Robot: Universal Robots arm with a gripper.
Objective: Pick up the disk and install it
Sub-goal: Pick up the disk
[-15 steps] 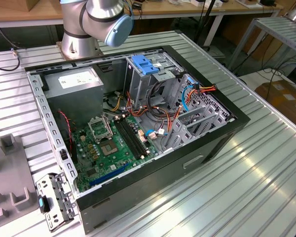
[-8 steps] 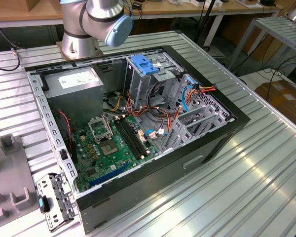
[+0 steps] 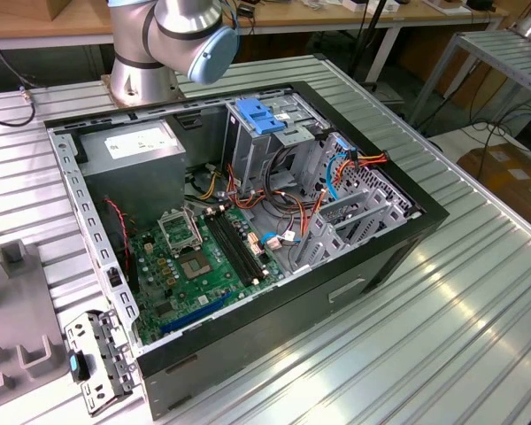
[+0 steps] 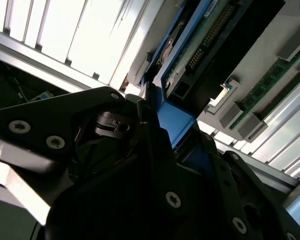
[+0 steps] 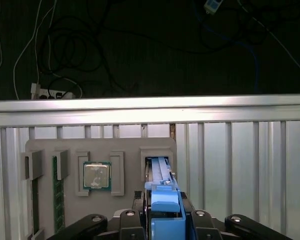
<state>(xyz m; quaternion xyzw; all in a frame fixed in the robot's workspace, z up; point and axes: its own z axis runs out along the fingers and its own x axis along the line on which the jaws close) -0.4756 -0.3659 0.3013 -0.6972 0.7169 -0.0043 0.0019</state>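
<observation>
The disk (image 5: 159,172) stands on edge in a slot of a grey holder tray (image 5: 125,147), its bright blue carrier rail and end tab facing the camera. In the second wrist view the disk (image 4: 200,45) shows its circuit board side and blue rail. My gripper (image 5: 164,201) sits over the disk's near end with a black finger on each side of the blue tab. The fingers (image 4: 150,135) press against the rail, shut on the disk, which still rests in its slot.
The holder tray also carries a processor chip (image 5: 97,175) and a memory stick (image 5: 58,192). The open computer case (image 3: 407,226) lies on the ribbed metal table, with motherboard (image 3: 203,257), drive cage under a light-blue latch plate (image 3: 261,115), and loose cables. The arm's base (image 3: 146,62) stands behind it.
</observation>
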